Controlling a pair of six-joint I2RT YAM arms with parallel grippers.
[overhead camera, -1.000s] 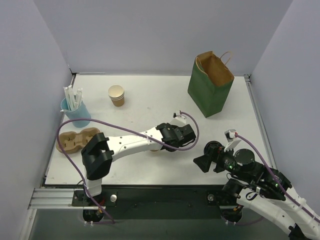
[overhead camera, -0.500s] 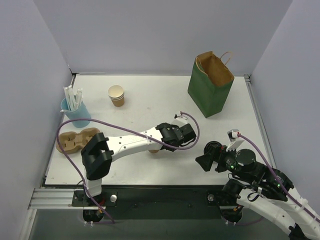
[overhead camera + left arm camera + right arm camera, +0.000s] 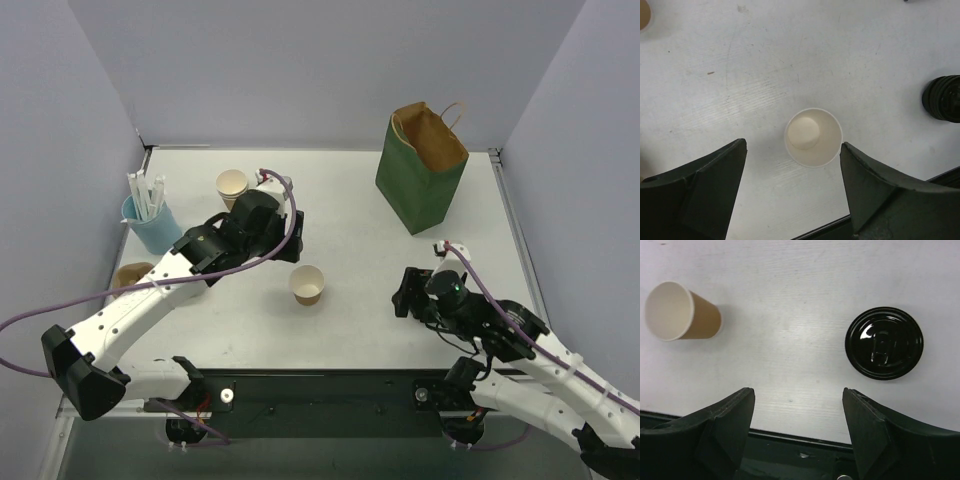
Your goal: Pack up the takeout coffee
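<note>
takeout coffee: no lidded cup shows in any view, only its likely parts lying separate. an open paper cup (image 3: 308,285) stands upright mid-bench, cream inside, nothing in it (left wrist view looks straight down into it). a loose stack of black lids (image 3: 884,342) lies flat on the bench (image 3: 350,200), well apart from that cup and to its right in the right wrist view.

left arm: reaches long from the near-left corner, slanting up and right. left end effector (image 3: 285,228) is raised over the bench just up-left of the open cup, fingers spread wide and gripping nothing; the cup sits framed between them from above.

right arm: folded low at the near right. right end effector (image 3: 408,292) points left toward the cup, fingers also wide apart and gripping nothing; lids and cup lie either side of its line.

counts: single lidless cup one, plus a nested stack of cups at the back left; stack of black lids one; green paper bag (image 3: 422,170) one, upright and open, far right; blue holder with white straws (image 3: 152,220) one; cardboard carrier (image 3: 130,275) one, partly under the left arm.
</note>
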